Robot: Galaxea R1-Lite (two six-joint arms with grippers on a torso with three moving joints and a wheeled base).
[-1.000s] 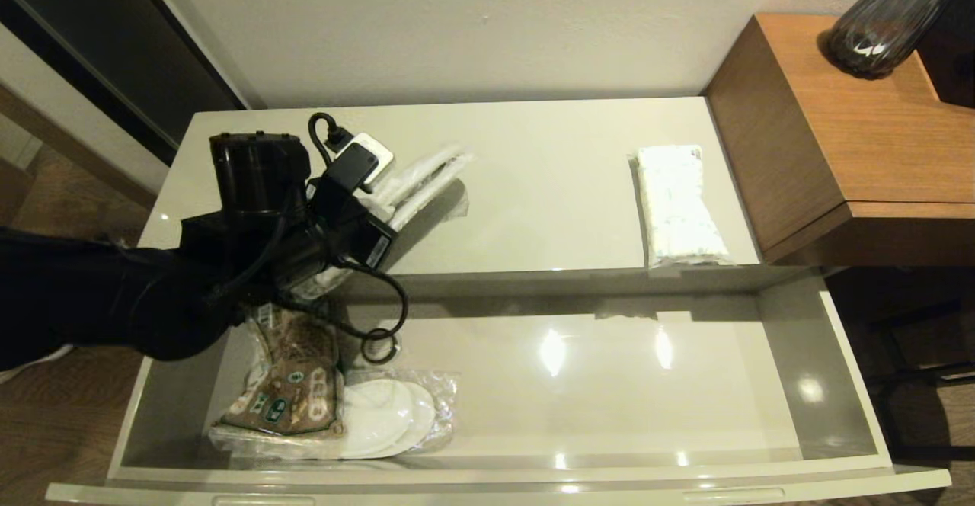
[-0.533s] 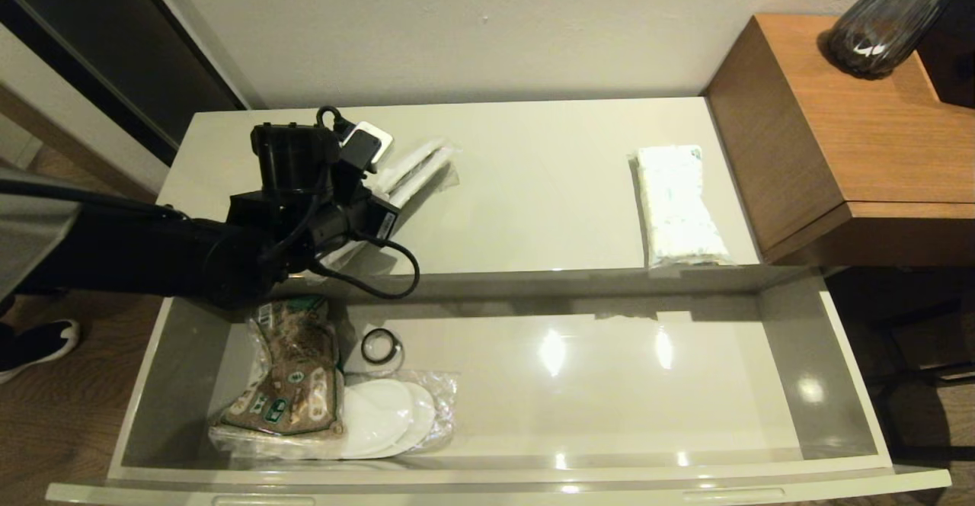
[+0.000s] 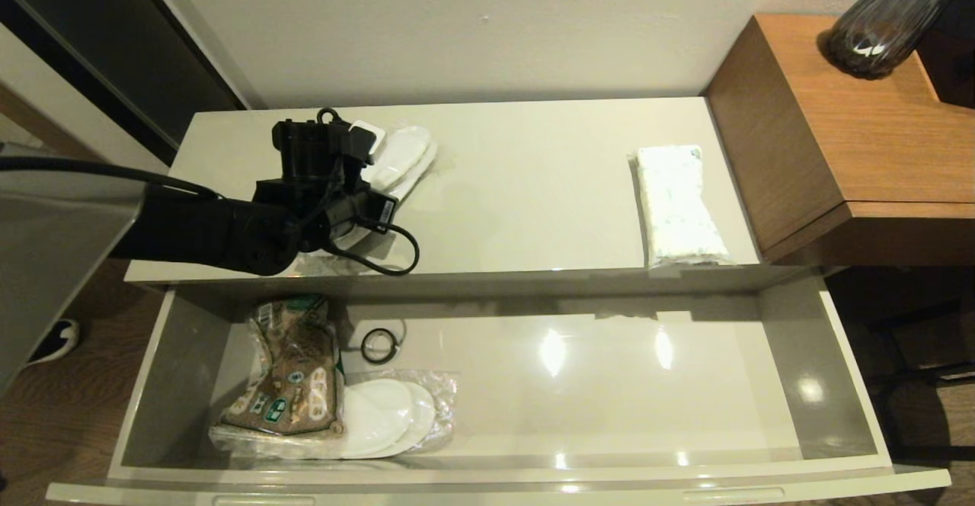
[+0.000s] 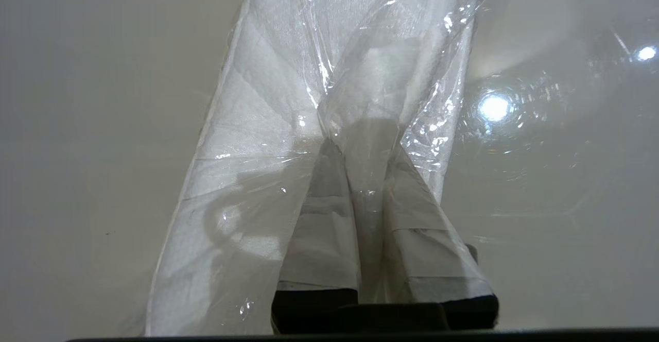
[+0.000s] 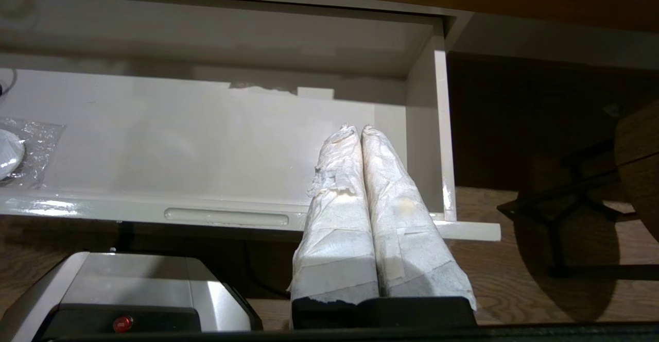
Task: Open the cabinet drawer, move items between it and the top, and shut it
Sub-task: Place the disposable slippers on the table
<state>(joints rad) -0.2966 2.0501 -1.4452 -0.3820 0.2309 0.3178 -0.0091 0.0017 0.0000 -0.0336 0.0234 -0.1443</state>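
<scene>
left claw [image 3: 364, 161] carried wrapped slippers [image 3: 400, 157] farther onto top [image 3: 533, 186]

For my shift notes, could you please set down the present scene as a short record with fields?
drawer: cabinet drawer pulled fully open
left hand: left hand over the top, shut on wrapped slippers
right hand: right hand parked in front of the drawer's right end, shut, empty
on top: tissue pack at the right end
in drawer: second wrapped slipper pair, brown printed packet, small black ring
</scene>
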